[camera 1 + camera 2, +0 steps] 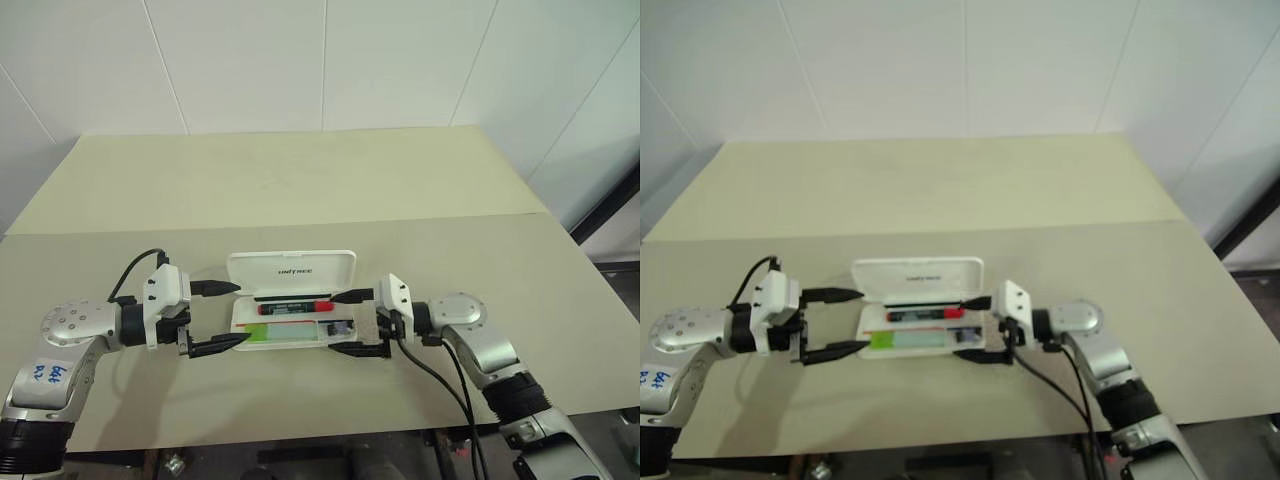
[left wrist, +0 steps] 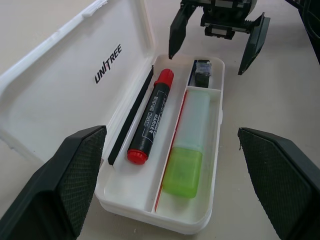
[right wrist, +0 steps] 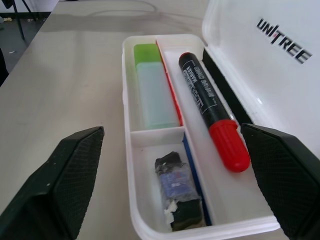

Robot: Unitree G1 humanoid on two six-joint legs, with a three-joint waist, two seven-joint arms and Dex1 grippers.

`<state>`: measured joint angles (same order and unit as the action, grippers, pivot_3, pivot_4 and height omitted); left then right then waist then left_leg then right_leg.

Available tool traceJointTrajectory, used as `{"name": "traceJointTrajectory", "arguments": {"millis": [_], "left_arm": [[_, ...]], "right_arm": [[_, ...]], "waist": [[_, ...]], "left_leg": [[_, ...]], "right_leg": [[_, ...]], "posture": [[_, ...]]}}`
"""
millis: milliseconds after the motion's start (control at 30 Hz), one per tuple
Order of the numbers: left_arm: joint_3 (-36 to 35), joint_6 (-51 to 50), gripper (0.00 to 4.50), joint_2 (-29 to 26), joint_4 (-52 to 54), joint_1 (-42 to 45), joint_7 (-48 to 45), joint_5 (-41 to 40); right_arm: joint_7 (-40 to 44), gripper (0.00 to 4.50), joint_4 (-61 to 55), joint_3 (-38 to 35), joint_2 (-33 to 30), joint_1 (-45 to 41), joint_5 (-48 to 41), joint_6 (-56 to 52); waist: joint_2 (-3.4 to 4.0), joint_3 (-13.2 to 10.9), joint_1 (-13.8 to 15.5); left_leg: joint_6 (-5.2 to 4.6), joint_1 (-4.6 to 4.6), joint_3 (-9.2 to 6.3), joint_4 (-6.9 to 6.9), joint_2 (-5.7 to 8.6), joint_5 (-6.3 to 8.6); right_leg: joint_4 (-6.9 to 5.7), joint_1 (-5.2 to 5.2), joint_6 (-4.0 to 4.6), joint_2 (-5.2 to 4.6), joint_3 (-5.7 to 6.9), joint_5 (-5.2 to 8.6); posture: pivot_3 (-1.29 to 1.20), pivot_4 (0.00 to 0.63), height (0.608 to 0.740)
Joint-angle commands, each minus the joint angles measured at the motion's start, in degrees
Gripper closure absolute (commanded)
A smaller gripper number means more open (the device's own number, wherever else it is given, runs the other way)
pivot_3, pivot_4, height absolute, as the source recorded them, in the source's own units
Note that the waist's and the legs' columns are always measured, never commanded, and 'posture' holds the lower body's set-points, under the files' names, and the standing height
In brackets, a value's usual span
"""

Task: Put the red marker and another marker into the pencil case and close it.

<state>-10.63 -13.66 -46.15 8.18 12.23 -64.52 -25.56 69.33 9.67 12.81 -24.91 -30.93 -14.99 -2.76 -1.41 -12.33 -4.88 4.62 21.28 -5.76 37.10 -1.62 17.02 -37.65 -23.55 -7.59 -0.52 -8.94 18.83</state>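
With the red marker (image 2: 150, 116) and the green highlighter (image 2: 187, 150) both lying in the open pencil case (image 1: 287, 334) on the table (image 1: 300, 190), both packing steps look done, so the left gripper (image 1: 226, 314) and right gripper (image 1: 345, 322), each spread wide and empty at either end, next need to pull back away from the case.

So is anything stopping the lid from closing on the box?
Yes, the right gripper's back finger. The red marker and green highlighter lie flat inside the pencil case, below its rim. The lid stands open, and the right gripper's fingers reach in over the right end.

Pencil case (image 2: 150, 210) glossy white plastic; table (image 1: 300, 180) matt.
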Motion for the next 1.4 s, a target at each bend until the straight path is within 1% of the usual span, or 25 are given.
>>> {"name": "traceJointTrajectory", "arguments": {"millis": [33,233,400,500,700,867,900,1033,1200,1300,1400], "left_arm": [[-0.6,0.9,0.00,0.1,0.2,0.8,0.0,-0.7],[-2.2,0.3,0.00,0.4,-0.6,1.3,0.5,-1.9],[-3.6,0.0,0.00,0.4,-2.1,2.2,0.7,-3.3],[-6.2,-2.7,0.59,0.8,-2.6,3.4,1.5,-7.0],[-8.2,-6.4,2.55,0.5,-4.4,5.6,2.4,-9.8],[-8.3,-8.6,4.23,1.8,-4.7,7.6,4.3,-11.5],[-8.3,-9.0,4.47,2.2,-4.8,7.9,4.9,-11.8],[-8.3,-10.3,4.47,4.4,-5.7,9.9,8.0,-12.3],[-7.4,-10.0,4.47,7.9,-8.1,14.6,14.2,-10.5],[-5.2,-9.8,4.47,9.9,-10.9,18.1,17.9,-8.0],[-3.2,-8.9,4.47,10.6,-12.3,19.4,18.4,-5.8]], "right_arm": [[-0.2,0.04,-6.1,-3.6,-1.4,0.1,-3.9,-2.2],[-3.0,0.04,-13.9,-9.5,-5.0,3.5,-9.5,-9.2],[-5.0,0.04,-19.8,-13.3,-8.4,8.0,-12.4,-13.5],[-7.3,0.00,-24.6,-17.1,-10.0,9.3,-15.7,-16.6],[-8.0,0.00,-29.5,-18.4,-11.8,9.2,-18.8,-19.0],[-8.9,0.00,-30.1,-17.9,-11.1,7.6,-20.0,-20.3],[-9.0,0.00,-30.0,-17.7,-11.0,7.5,-19.9,-20.3],[-9.0,0.00,-28.9,-17.1,-10.9,7.2,-19.2,-19.7],[-9.3,0.00,-26.7,-16.6,-10.9,6.5,-17.1,-17.9],[-9.9,0.00,-26.5,-15.9,-10.3,6.7,-16.4,-17.3],[-10.3,0.00,-26.9,-15.6,-10.1,7.0,-16.2,-17.1]], "waist": [[0.00,0.0,0.0],[0.00,0.0,0.2],[0.00,0.0,0.1],[0.00,0.0,0.0],[-0.01,0.0,0.1],[-0.01,0.0,0.2],[-0.01,0.0,0.2],[-0.01,0.0,0.2],[-0.02,0.0,0.4],[-0.02,0.0,0.5],[-0.02,0.0,0.4]], "left_leg": [[0.00,0.00,0.00,0.00,0.00,0.00],[0.01,0.02,-0.02,-0.02,0.00,0.01],[0.01,0.01,-0.02,-0.02,0.00,0.00],[0.01,0.01,0.01,0.00,0.00,0.01],[0.00,-0.01,0.00,0.00,0.00,0.00],[0.01,0.01,0.00,0.00,0.01,0.00],[0.01,0.01,0.00,0.00,0.01,0.00],[0.01,0.02,-0.01,-0.02,0.00,0.00],[0.01,0.02,-0.02,0.04,0.02,0.00],[0.01,0.02,-0.02,0.02,0.02,0.00],[0.01,0.05,-0.03,0.00,0.03,0.00]], "right_leg": [[0.00,0.00,0.00,0.00,0.00,0.00],[0.04,0.01,0.00,-0.01,0.02,0.00],[0.03,0.01,0.00,0.01,0.01,0.00],[0.02,0.00,0.00,0.03,-0.02,0.00],[0.01,0.03,0.00,0.05,0.00,0.00],[0.05,0.03,0.00,0.03,0.00,0.00],[0.05,0.03,0.00,0.03,0.00,0.00],[0.06,0.02,0.00,0.03,0.00,0.00],[0.04,0.03,-0.01,0.02,0.01,0.00],[0.05,0.02,-0.01,0.02,0.02,0.00],[0.06,0.01,-0.01,0.01,0.02,0.00]], "posture": [[0.00,0.150,0.740],[0.00,0.150,0.740],[0.00,0.150,0.740],[0.00,0.150,0.740],[0.00,0.150,0.740],[0.00,0.150,0.740],[0.00,0.150,0.740],[0.00,0.150,0.740],[0.00,0.150,0.740],[0.00,0.150,0.740],[0.00,0.150,0.740]]}}
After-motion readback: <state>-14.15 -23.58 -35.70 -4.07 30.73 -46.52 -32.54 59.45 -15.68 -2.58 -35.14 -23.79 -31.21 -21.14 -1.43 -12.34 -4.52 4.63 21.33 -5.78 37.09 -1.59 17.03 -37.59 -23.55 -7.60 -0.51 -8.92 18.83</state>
